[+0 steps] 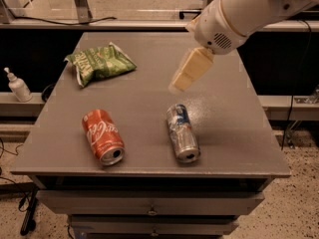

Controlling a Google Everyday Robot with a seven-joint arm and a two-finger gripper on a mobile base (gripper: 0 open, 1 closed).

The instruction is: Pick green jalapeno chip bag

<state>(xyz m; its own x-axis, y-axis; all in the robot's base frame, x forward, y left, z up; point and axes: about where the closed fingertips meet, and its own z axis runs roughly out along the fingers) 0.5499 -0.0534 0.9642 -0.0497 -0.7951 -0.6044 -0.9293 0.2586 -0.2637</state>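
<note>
Progress: nothing picked yet. The green chip bag lies flat on the bench, untouched, well apart from the silver-blue can, beyond it and off to the left, near the far corner.

Gripper: in the air just beyond the silver-blue can and slightly above it, tilted down toward the bench top. It carries nothing. The jaws are fully apart.

Left to do, by my reading: all of it. You need to carry the gripper across from the silver-blue can's side to the bag, lower it, close on the bag and lift.

Containers:
- Silver-blue can: on its side, top end toward the near edge. Contents not visible.
- Red cola can: on its side, left of the silver-blue can and apart from it, top end also toward the near edge. Contents not visible.
- Bag: crinkled, looks closed; what it holds is not visible.
- Drawers below the silver-blue can's edge of the bench: shut.
</note>
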